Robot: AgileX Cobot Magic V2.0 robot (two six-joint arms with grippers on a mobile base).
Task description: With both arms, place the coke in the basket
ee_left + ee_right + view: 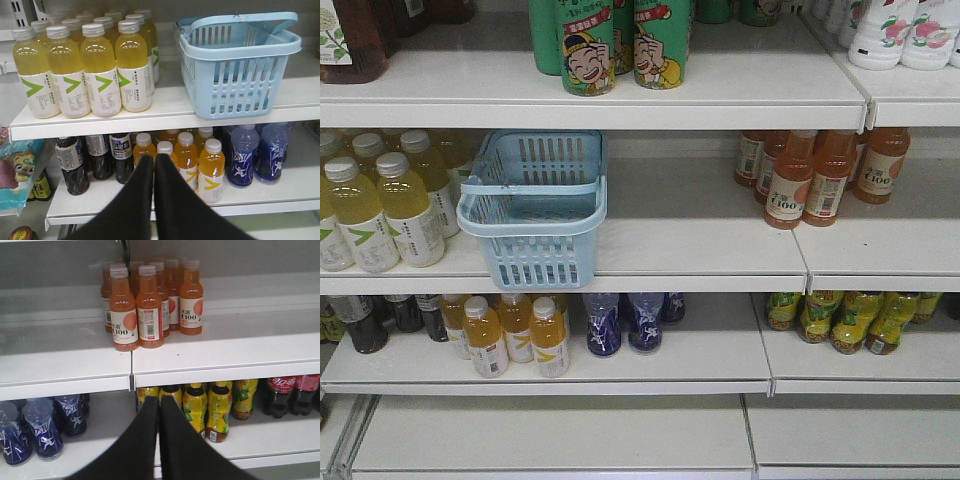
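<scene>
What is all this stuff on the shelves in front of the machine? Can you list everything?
basket: one, pale blue, middle shelf
coke: two seen, dark with red labels, lower shelf, far right
C100 bottles: several, orange, middle shelf, right
V-label bottles: many, pale yellow, middle shelf, left of basket
blue bottles: several, lower shelf, below basket
small orange bottles: several, lower shelf, left of the blue ones
dark bottles: several, black-and-white labels, lower shelf, far left
yellow-label bottles: several, lower shelf, right
green containers: several, top shelf
left gripper: black, shut
right gripper: black, shut
</scene>
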